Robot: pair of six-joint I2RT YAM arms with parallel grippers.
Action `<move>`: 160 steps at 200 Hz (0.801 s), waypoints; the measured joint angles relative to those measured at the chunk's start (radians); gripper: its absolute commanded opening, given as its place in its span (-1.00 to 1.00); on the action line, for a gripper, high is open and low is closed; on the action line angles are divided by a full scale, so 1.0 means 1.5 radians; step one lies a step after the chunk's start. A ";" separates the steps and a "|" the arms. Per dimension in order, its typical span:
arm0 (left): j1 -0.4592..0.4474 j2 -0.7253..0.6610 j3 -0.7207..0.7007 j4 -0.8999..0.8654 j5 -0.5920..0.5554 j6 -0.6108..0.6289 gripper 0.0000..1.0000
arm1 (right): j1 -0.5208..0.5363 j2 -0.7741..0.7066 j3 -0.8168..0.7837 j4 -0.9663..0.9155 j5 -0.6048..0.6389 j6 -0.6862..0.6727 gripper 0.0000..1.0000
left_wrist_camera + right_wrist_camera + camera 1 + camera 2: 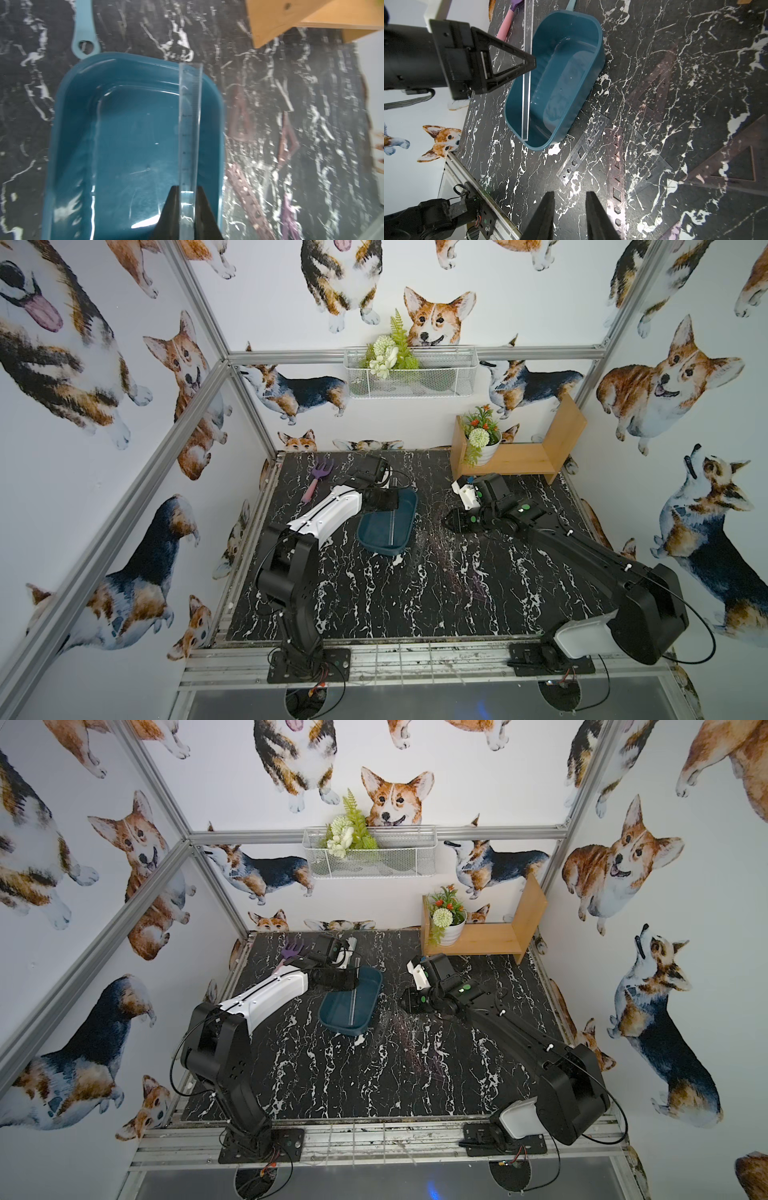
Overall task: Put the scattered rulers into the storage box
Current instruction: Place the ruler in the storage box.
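1. Left gripper [188, 190] is clamped on the clear ruler [190, 124], over the storage box [374, 535] at the middle of a top view. Can't tell if it touches the box floor.
2. Right gripper [571, 203] is narrowly parted and empty, just right of the box.
3. More rulers lie flat on the tabletop [508, 176] beside the box: a clear stencil ruler [583, 149] and a tinted stencil ruler [616, 176].
4. My guess: they're light, thin, slick and slightly bendy. I'd pinch an end.

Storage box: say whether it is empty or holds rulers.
Empty: the storage box floor is bare; the left gripper holds the clear ruler over it.
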State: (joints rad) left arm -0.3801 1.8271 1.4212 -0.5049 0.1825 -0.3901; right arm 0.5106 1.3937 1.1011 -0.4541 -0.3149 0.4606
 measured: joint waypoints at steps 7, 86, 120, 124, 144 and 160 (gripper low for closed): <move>0.001 0.008 0.004 -0.003 -0.003 -0.003 -1.00 | 0.000 -0.003 -0.003 0.000 0.000 0.000 -0.36; 0.001 0.067 0.014 -0.022 -0.039 -0.024 -1.00 | 0.000 -0.020 -0.018 -0.001 0.019 0.000 -0.37; 0.014 0.070 -0.003 -0.023 -0.050 -0.028 -1.00 | 0.000 -0.020 -0.018 -0.001 0.029 -0.001 -0.37; 0.015 0.070 -0.006 -0.023 -0.050 -0.029 -1.00 | 0.000 -0.020 -0.018 -0.001 0.030 -0.001 -0.37; 0.026 0.073 -0.016 -0.023 -0.051 -0.030 -1.00 | 0.000 -0.020 -0.019 -0.001 0.034 -0.001 -0.37; 0.033 0.078 -0.019 -0.024 -0.051 -0.029 -1.00 | 0.000 -0.020 -0.020 -0.001 0.035 -0.001 -0.37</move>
State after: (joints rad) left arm -0.3313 1.9446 1.3933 -0.5404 0.1059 -0.4339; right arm 0.5106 1.3643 1.0710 -0.4561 -0.2630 0.4595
